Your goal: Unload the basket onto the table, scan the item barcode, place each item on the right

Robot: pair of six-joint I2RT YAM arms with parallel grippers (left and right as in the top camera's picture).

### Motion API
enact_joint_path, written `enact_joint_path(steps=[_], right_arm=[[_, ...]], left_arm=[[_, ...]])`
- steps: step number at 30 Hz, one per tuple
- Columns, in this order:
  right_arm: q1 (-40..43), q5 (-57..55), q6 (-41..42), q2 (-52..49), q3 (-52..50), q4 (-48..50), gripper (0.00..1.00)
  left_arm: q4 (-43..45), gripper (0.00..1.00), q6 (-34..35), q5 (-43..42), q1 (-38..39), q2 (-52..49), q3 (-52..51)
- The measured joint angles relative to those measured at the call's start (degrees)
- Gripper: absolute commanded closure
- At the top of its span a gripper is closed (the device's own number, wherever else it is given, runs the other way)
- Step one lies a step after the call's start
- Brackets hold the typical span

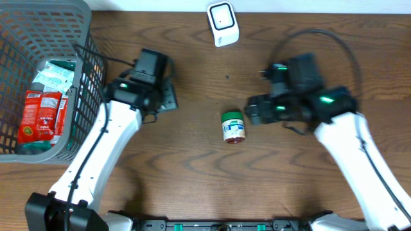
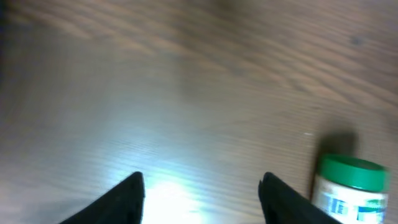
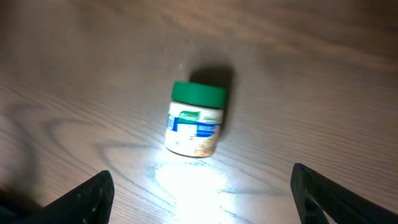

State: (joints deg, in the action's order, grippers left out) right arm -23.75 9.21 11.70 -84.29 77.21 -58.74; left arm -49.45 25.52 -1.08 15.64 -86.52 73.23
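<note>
While green-lidded jar [image 1: 234,126] sits loose on worktop [image 1: 192,167], left claw [image 2: 202,190] gapes empty; right claw [image 3: 202,193] spread wide near jar, holding nothing.

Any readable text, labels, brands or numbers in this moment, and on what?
None can be read.
Jar label: blue and white print, blurred.
Red packet in the basket: print too small.
White scanner: no legible marking.

Jar [image 1: 234,126] on table [image 1: 192,160]; basket [image 1: 38,25] far left
</note>
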Motion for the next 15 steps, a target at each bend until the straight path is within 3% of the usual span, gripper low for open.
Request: enact_joint_path(steps=[13, 15], right_arm=[[-14.73, -15.45, 12.59, -17.94, 0.07, 5.27, 0.24], [-16.00, -17.18, 14.49, -18.47, 0.07, 5.66, 0.25]], left_arm=[[-1.79, 0.26, -1.57, -0.04, -6.25, 0.00, -0.02], [-1.81, 0.19, -1.57, -0.04, -6.25, 0.00, -0.02]])
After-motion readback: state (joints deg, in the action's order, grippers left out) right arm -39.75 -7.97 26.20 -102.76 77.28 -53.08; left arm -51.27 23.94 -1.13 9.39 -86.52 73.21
